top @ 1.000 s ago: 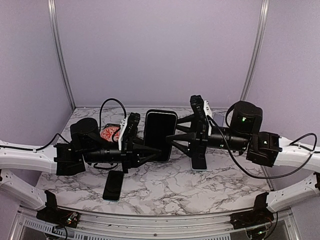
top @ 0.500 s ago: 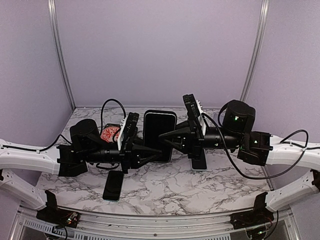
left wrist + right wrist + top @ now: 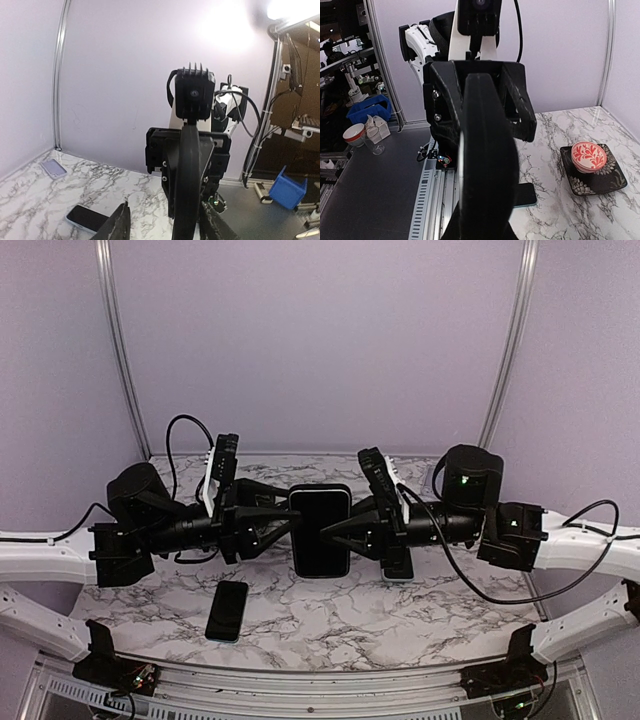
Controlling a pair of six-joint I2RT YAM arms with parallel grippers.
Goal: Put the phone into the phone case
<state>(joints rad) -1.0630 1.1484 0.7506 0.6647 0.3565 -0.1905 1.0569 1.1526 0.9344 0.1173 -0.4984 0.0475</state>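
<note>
At the left, the left gripper (image 3: pixel 289 522) points across the marble table (image 3: pixel 300 635) towards the middle, jaws parted. In its wrist view the two fingers (image 3: pixel 119 225) stand either side of the edge of a black slab (image 3: pixel 320 552). There is a clear gap on one side; on the other I cannot tell whether the finger touches it. In the right wrist view, on this same left side of the table, a red-patterned bowl (image 3: pixel 588 156) sits on a black square dish (image 3: pixel 594 184). Nearer the front edge a dark phone (image 3: pixel 228 610) lies flat on the marble, apart from both arms. In the middle is the black slab, phone-shaped, with a glossy dark face inside a thin paler rim. It is raised off the table between the two grippers with its face turned up towards the top camera. Both wrist cameras see it edge-on as a thick, rounded black band. Whether it is the case alone or the case with a phone seated in it, I cannot tell. From the right, the right gripper (image 3: pixel 330 531) reaches in with its fingers drawn together to a point on the slab's right side, clamped on it and carrying it. Just below that gripper a second phone (image 3: pixel 400 569) lies flat on the table, partly hidden by the arm.
</note>
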